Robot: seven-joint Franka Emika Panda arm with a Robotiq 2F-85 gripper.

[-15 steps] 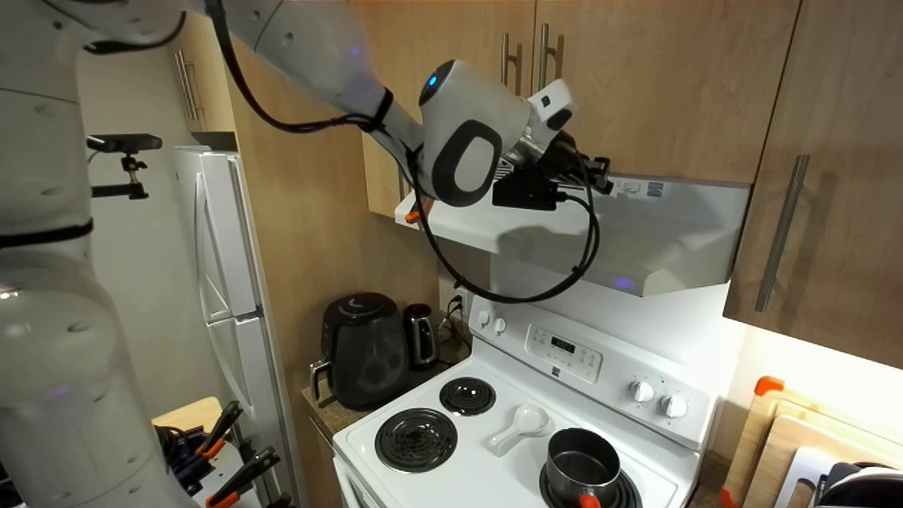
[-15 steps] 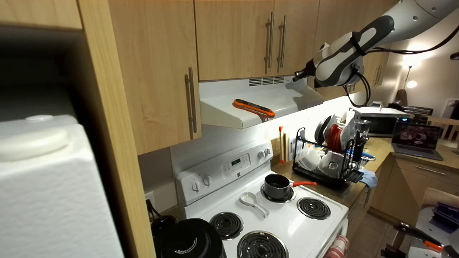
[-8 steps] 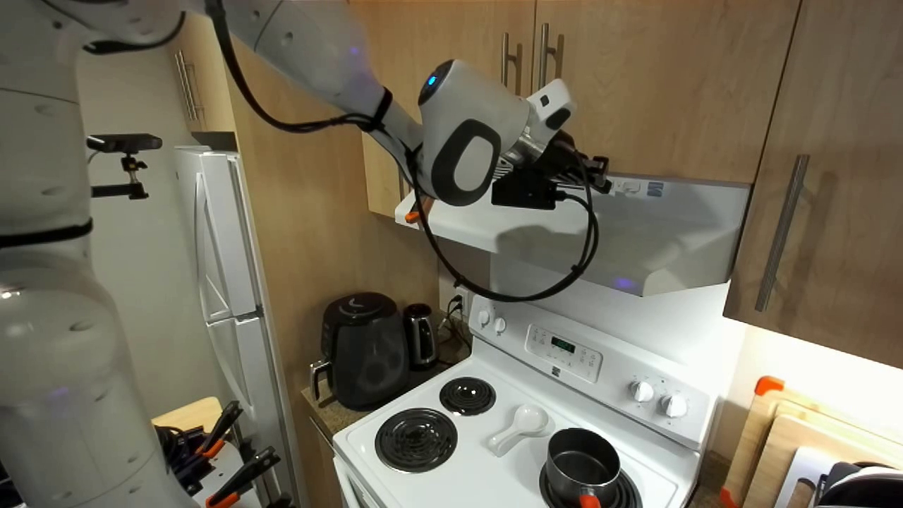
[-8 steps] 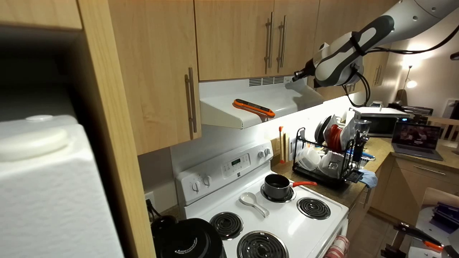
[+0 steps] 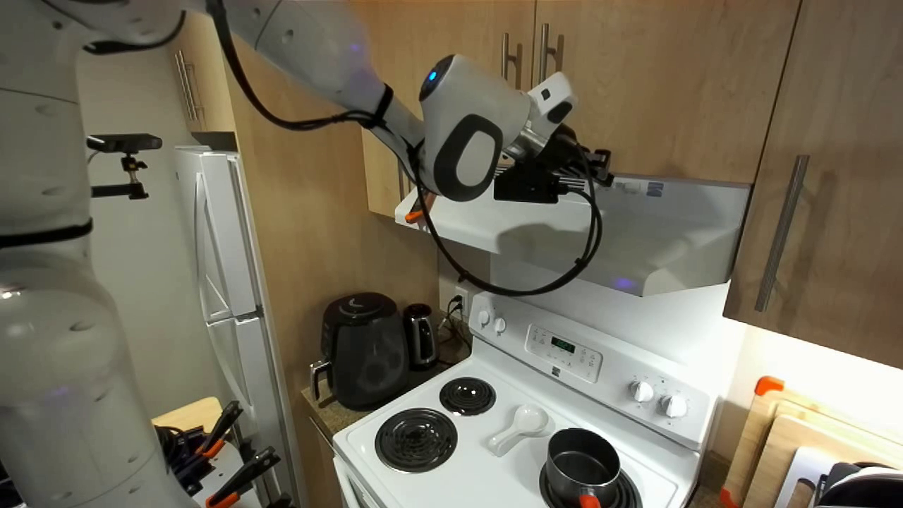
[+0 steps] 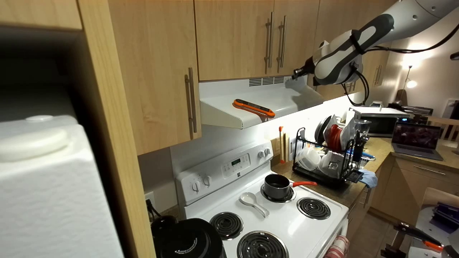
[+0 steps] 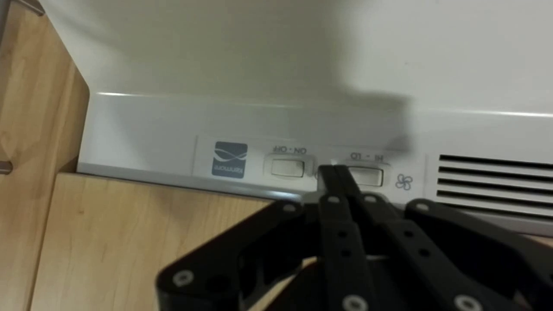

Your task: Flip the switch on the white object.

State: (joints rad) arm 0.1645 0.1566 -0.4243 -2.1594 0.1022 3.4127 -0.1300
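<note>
In my wrist view, the HI-LO switch (image 7: 368,176) of the white range hood (image 7: 207,65) shows just beside my gripper (image 7: 335,168), fully closed, empty; contact I can't tell

Wrist view: pincer (image 7: 335,169) hides some part of HI-LO switch (image 7: 370,176); contact cannot be told. Range hood (image 7: 259,60) cut by top and right edges. Exterior view: air fryer (image 6: 192,238) cut by bottom edge.

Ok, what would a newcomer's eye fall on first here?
Probably the shut black gripper, which the wrist view shows beside the HI-LO switch of the range hood. Then the orange-edged gadget on the hood's sloping front, and the red-handled pot on the white stove below.
</note>
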